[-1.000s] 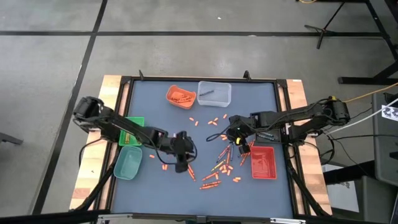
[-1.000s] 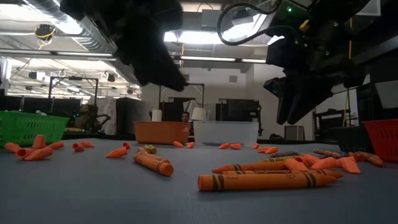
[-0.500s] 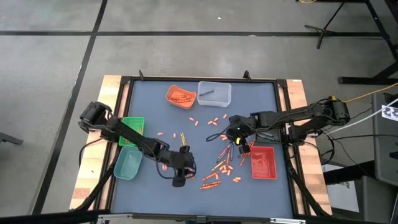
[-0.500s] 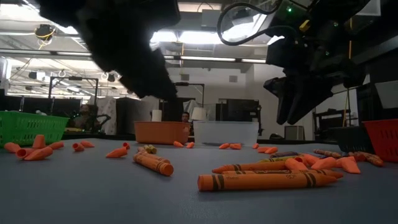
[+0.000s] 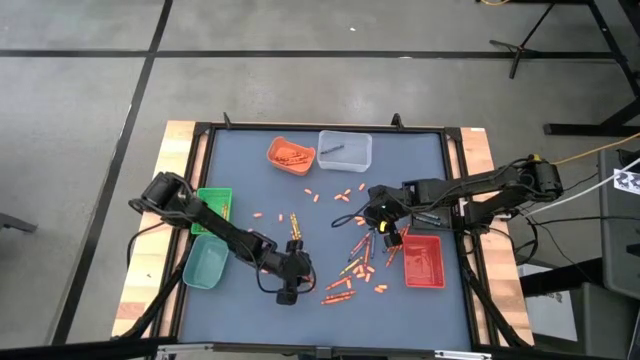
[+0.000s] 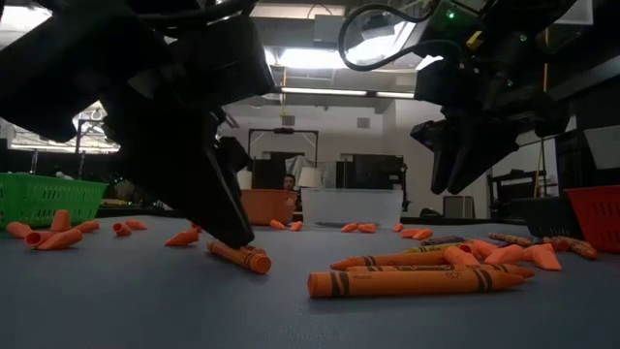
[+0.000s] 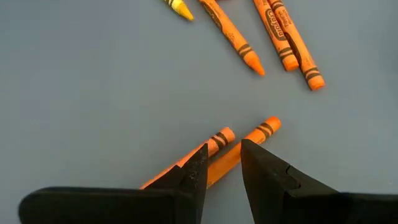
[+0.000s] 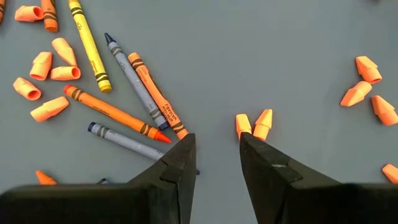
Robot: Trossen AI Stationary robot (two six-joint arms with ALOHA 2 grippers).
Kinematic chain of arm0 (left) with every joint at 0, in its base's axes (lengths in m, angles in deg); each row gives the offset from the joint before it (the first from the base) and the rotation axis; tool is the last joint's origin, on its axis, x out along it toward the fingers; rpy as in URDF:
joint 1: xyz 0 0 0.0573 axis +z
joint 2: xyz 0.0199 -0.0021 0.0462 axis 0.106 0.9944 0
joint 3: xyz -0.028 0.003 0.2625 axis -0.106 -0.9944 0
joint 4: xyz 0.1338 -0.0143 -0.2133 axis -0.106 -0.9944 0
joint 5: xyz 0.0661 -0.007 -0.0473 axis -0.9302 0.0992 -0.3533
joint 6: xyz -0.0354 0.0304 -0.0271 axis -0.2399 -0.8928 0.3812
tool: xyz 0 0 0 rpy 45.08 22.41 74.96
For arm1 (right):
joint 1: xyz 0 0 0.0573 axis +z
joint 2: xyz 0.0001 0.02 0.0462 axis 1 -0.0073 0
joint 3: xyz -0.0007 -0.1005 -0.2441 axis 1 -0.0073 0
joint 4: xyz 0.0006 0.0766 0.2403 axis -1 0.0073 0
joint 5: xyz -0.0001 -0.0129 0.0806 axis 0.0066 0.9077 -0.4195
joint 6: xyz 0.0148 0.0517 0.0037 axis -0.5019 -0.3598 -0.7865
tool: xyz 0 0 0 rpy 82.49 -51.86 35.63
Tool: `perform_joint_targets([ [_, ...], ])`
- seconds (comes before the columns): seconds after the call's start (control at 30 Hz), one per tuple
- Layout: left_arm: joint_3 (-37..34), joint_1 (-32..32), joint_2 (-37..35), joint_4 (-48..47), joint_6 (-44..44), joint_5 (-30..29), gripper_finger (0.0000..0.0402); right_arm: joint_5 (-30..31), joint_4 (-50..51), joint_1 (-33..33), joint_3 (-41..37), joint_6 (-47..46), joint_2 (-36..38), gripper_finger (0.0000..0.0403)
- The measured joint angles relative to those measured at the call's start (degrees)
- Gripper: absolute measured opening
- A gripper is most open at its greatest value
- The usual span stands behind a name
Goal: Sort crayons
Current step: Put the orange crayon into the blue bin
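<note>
Orange, yellow and grey crayons point(image 5: 352, 268) lie scattered flat on the blue table, among short orange pieces point(image 5: 340, 194). My left gripper point(image 5: 286, 291) is low near the table's front and open. In the left wrist view point(image 7: 222, 163) its fingertips stand at two orange crayons lying side by side, one point(image 7: 254, 137) running into the gap and the other point(image 7: 216, 139) under one finger. My right gripper point(image 5: 379, 216) hangs open above the table's right half, over crayons point(image 8: 140, 93) and orange pieces point(image 8: 254, 124), holding nothing. My left gripper comes at the two orange crayons point(image 6: 239, 256) slanting down from the table's far left, its fingers point(image 6: 225, 221) close over them. Both crayons lie flat on the table. Whether the fingertips touch them I cannot tell.
An orange tray point(image 5: 290, 154) and a clear tray point(image 5: 346, 149) stand at the far edge, a green basket point(image 5: 213, 204) and a teal tray point(image 5: 205, 263) at the left, and a red tray point(image 5: 423, 261) at the right. More crayons point(image 6: 402, 282) lie near the front.
My left gripper has moved toward the table's near edge and come down, from above the table to just over the two orange crayons. Its fingers have stayed open.
</note>
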Motion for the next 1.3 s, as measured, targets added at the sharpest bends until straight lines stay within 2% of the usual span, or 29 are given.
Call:
perform_joint_targets([
  [0.33, 0.1, 0.0, 0.2, -4.0, -0.2, 2.4, 0.0082, 0.0, 0.0, 0.0, 0.0, 0.0, 0.0, 0.0122],
  [0.6, 0.1, 0.0, 0.2, -4.3, -2.8, 2.1, 0.0081, 0.0, 0.0, 0.0, 0.0, 0.0, 0.0, 0.0122],
  [1.03, 0.1, 0.0, 0.1, -4.6, -2.8, 0.2, 0.0006, 0.0, 0.0, 0.0, 0.0, 0.0, 0.0, 0.0122],
  [1.3, -0.2, 0.1, -2.5, -6.2, -2.8, 0.2, 0.0009, 0.0, 0.0, 0.0, 0.0, 0.0, 0.0, 0.0122],
])
